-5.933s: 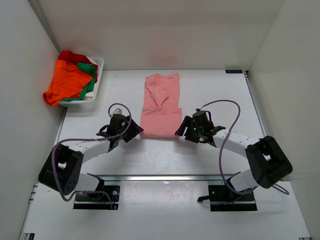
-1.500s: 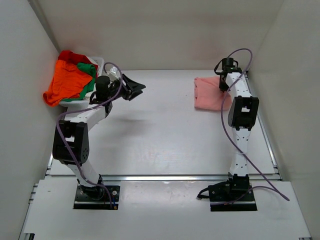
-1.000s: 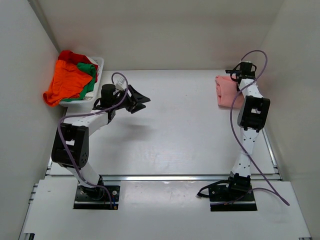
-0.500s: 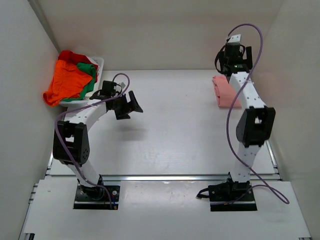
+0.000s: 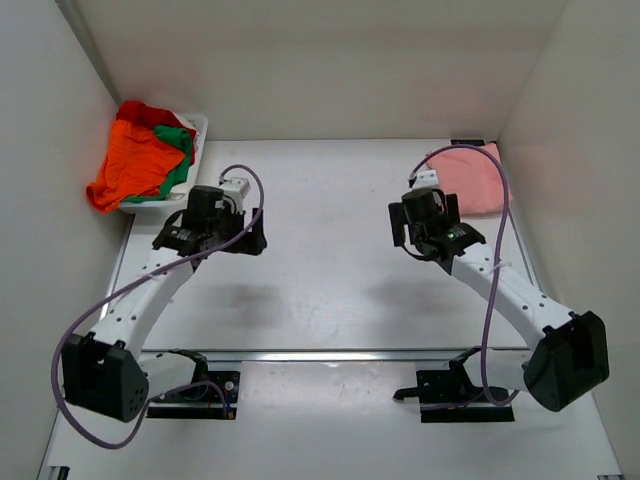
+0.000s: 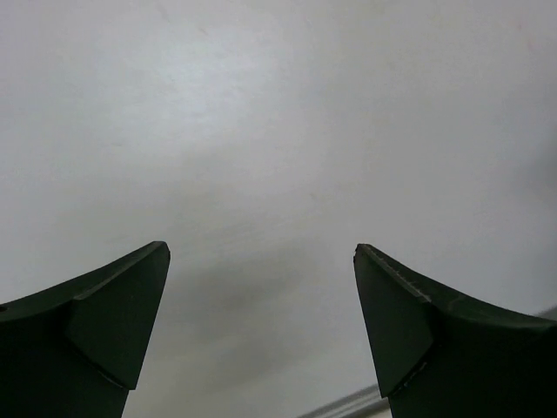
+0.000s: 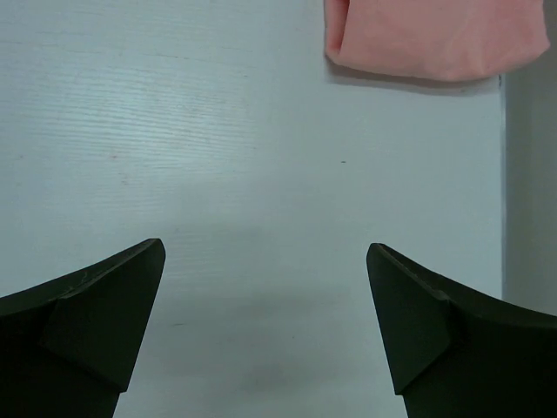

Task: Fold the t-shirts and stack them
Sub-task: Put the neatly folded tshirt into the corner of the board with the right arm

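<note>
A folded salmon pink t-shirt (image 5: 472, 178) lies at the table's far right corner; its near edge shows at the top of the right wrist view (image 7: 435, 35). Orange (image 5: 135, 165), green (image 5: 178, 150) and red (image 5: 145, 112) t-shirts are heaped in a white basket (image 5: 198, 125) at the far left. My right gripper (image 5: 425, 240) (image 7: 265, 245) is open and empty, above bare table just short of the pink shirt. My left gripper (image 5: 215, 240) (image 6: 261, 248) is open and empty over bare table, right of and nearer than the basket.
White walls close in the table on the left, back and right. The table's right edge (image 7: 503, 174) runs beside the pink shirt. The orange shirt hangs over the basket's left side.
My right arm has drawn back from the pink shirt toward the table's middle, leaving the shirt in the far right corner. My left arm has risen.
</note>
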